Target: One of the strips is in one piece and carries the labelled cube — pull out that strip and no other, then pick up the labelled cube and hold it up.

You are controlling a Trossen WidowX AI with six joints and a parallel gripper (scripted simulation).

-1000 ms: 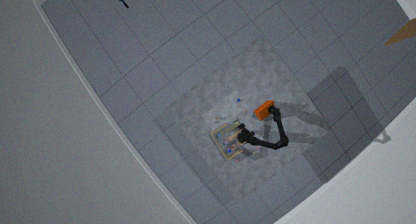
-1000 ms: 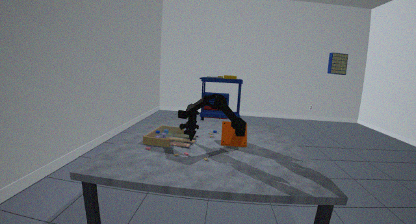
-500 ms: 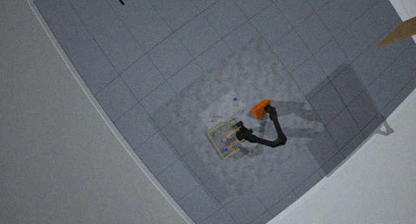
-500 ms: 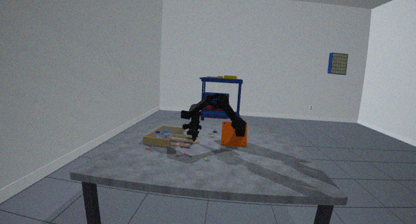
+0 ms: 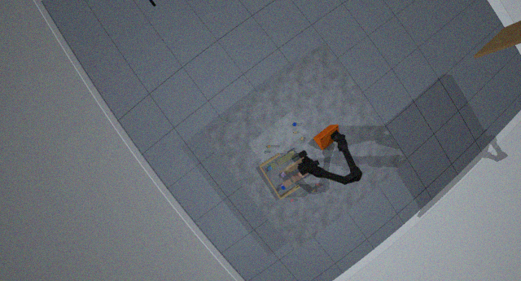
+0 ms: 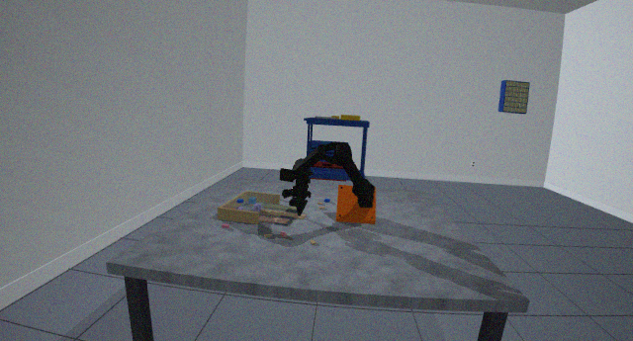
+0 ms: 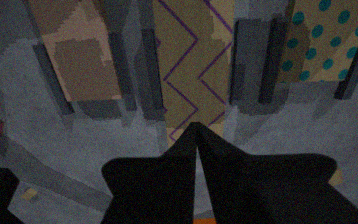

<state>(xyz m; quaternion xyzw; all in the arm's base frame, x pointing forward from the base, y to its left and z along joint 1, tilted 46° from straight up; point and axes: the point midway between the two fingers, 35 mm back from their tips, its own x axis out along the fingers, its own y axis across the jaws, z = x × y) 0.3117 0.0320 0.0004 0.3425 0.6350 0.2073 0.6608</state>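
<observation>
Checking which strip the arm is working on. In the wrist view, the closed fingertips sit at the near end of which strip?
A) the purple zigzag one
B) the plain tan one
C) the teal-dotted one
A: the gripper tips meet over the near end of the purple zigzag strip, between the other two.

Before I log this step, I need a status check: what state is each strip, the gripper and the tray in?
gripper: shut, tips pressed onto the zigzag strip's near end, nothing visibly between the fingers.
zigzag strip: flat between grey rails, near end under the fingertips.
plain tan strip: flat, near end reaching less far than the zigzag strip's.
dotted strip: flat, untouched.
wooden tray: upright on the table, small pieces inside.
</observation>
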